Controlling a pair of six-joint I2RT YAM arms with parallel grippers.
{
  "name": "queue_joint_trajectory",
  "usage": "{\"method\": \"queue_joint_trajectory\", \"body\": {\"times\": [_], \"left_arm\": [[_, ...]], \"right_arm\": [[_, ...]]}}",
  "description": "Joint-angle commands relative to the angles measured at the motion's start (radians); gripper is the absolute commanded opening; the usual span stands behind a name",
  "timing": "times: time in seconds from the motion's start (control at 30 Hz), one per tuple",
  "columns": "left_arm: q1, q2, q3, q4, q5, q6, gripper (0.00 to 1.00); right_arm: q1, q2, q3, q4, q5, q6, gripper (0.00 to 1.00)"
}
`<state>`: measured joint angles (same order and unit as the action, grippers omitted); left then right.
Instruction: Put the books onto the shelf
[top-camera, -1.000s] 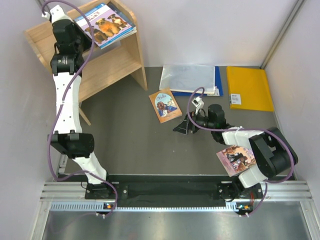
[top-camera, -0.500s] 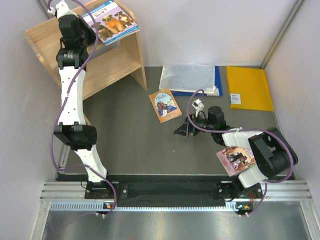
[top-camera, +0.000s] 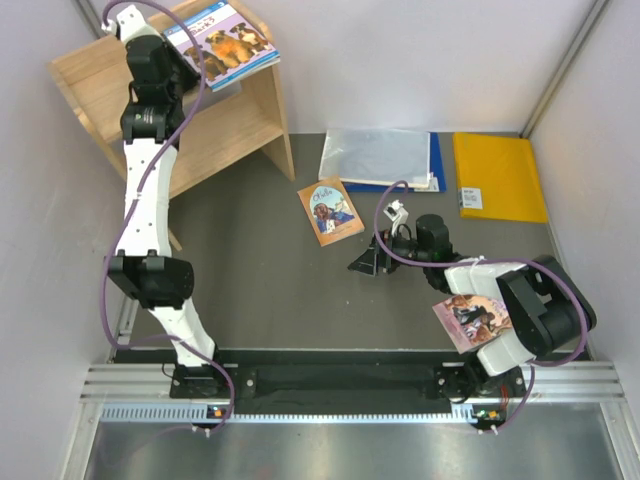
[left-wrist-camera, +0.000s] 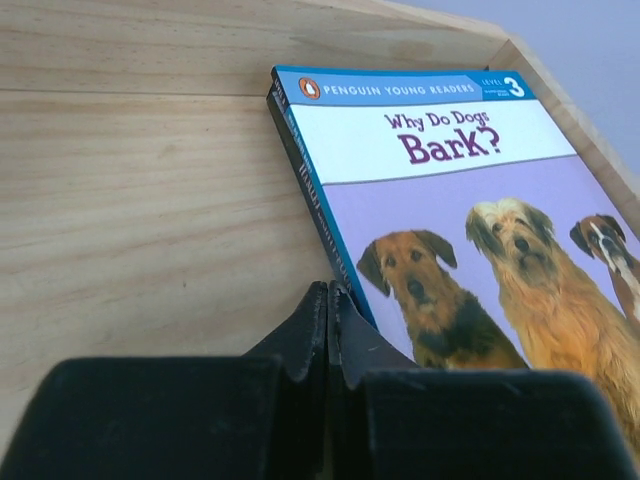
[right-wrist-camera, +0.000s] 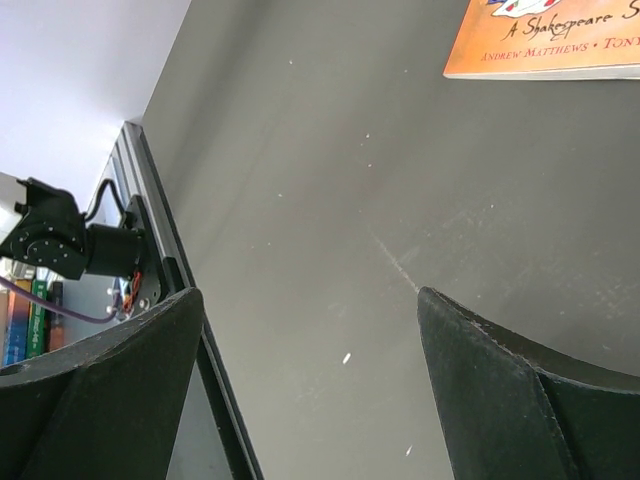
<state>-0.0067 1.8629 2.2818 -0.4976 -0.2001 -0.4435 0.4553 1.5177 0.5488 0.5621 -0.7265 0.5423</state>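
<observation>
Up top, left pincer (left-wrist-camera: 328, 300) rests closed at the spine edge of the dog book (left-wrist-camera: 450, 200); right pincer (right-wrist-camera: 310, 295) gapes above table (right-wrist-camera: 330, 180).

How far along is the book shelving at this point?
Done: the dog book lies on the shelf, on its top board, stacked on a darker book. In hand: nothing is gripped; the shut left tool sits at that stack's edge, and the right tool is open over the table. Left: the orange book and the pink book are off the shelf.
</observation>
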Motion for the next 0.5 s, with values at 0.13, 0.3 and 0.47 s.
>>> {"method": "queue_joint_trajectory", "body": {"times": [0.13,0.3,0.47], "left_arm": [[-0.006,-0.290,-0.295,0.042,-0.064,0.063,0.00],[-0.015,-0.444,-0.390,0.137,0.029,0.081,0.00],[-0.016,-0.464,-0.378,0.168,0.292,0.081,0.00]], "right_arm": [[0.011,-0.004,0.002,0.078,-0.024,-0.005,0.87],[0.011,0.006,-0.001,0.094,-0.028,0.001,0.87],[0.011,0.012,-0.001,0.102,-0.028,0.007,0.87]]}}
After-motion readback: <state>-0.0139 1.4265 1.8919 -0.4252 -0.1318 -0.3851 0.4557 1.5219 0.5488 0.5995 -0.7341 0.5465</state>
